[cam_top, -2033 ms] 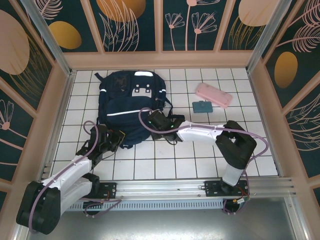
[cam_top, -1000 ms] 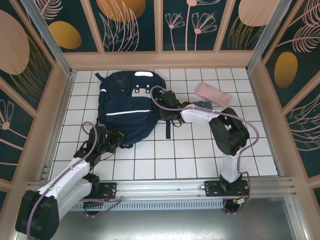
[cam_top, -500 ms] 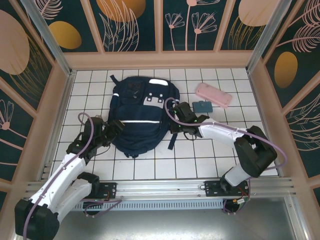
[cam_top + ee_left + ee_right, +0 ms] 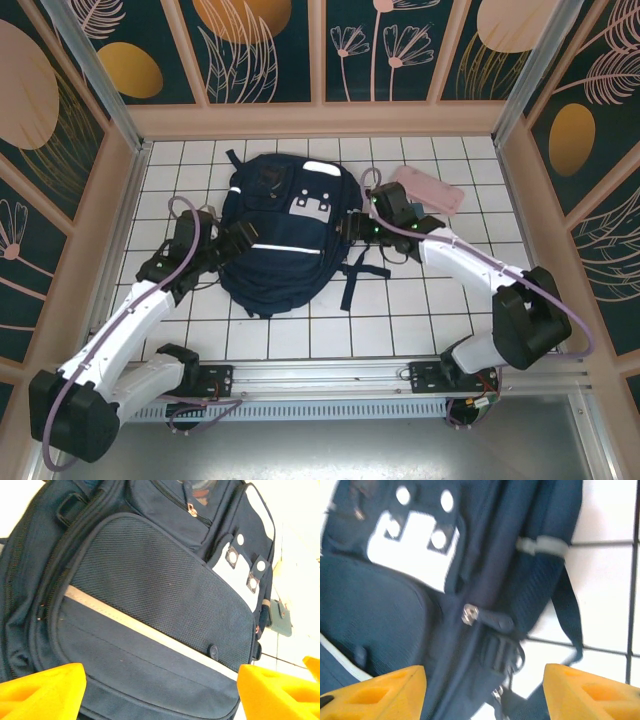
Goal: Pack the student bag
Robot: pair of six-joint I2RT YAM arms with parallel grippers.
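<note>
Lying flat, the student bag (image 4: 275, 240) sits between both parted jaws.

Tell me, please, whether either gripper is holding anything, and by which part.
Nothing is held. The left gripper and right gripper both stand open, fingers wide apart, one at each side of the student bag, pinching no part of it.

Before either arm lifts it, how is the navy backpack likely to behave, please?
The student bag lies flat and slack, so it probably sags and folds when lifted. Its loose black straps may trail or snag. Pushed, its soft fabric likely bunches.
</note>
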